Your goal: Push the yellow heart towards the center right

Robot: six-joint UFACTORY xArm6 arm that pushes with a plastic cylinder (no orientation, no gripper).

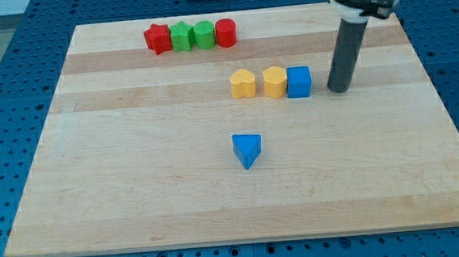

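Standing right of the blue cube [299,82], my tip [339,90] has no jaws; the yellow heart [243,84] sits 2 blocks beyond, unreached.

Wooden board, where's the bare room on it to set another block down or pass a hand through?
Bare: the view's left side and the whole bottom strip below the blue triangular block. Crowded: the top row from red star to red cylinder, and the yellow heart, yellow block, blue cube row beside my tip.
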